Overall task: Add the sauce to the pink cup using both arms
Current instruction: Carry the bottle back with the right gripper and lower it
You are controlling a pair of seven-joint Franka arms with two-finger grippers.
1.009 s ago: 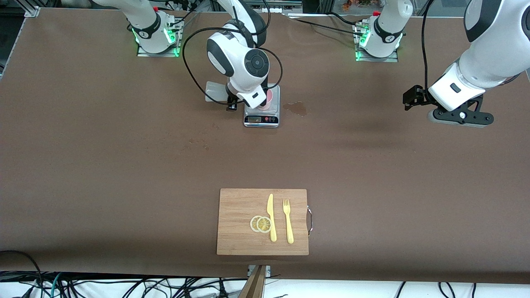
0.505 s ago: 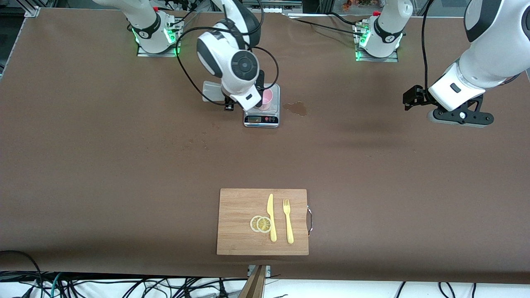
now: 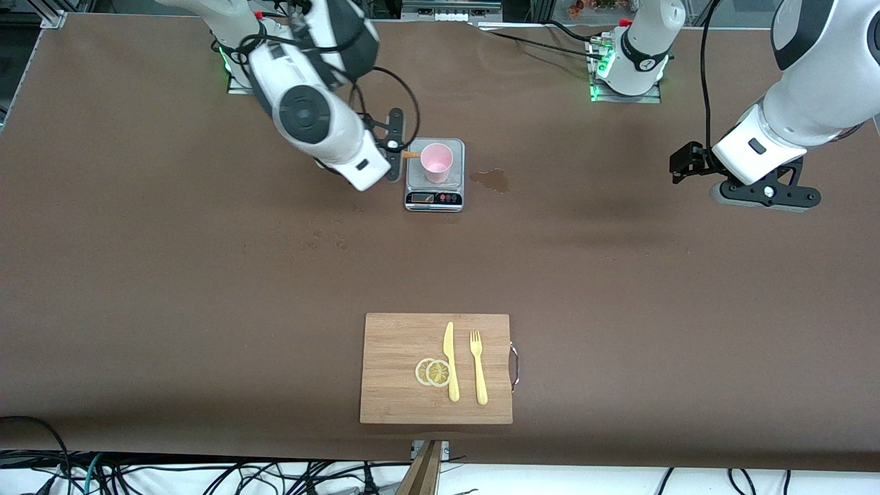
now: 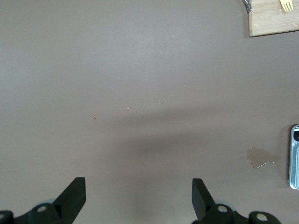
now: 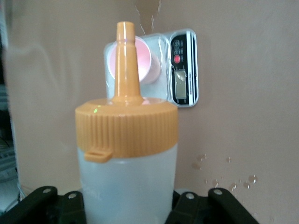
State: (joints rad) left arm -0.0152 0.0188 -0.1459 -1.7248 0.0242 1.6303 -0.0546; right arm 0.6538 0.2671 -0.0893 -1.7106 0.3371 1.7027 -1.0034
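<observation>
The pink cup [image 3: 436, 162] stands upright on a small digital scale [image 3: 434, 180]. My right gripper [image 3: 393, 146] is shut on the sauce bottle [image 5: 126, 172], which it holds tilted over the scale's edge toward the right arm's end of the table. Only its orange nozzle [image 3: 411, 155] shows in the front view, with the tip just short of the cup's rim. In the right wrist view the nozzle [image 5: 126, 60] lines up with the pink cup [image 5: 147, 60]. My left gripper [image 3: 766, 194] waits open over bare table at the left arm's end, nothing between its fingers [image 4: 74, 196].
A wet spill [image 3: 491, 180] marks the table beside the scale, toward the left arm's end. A wooden cutting board [image 3: 392, 385] with lemon slices [image 3: 433, 372], a yellow knife [image 3: 450, 361] and a fork [image 3: 478, 368] lies near the front edge.
The right arm has swung back from over the cup toward its own end of the table, uncovering the cup. The bottle's nozzle now sits beside the rim. The left arm has not moved.
</observation>
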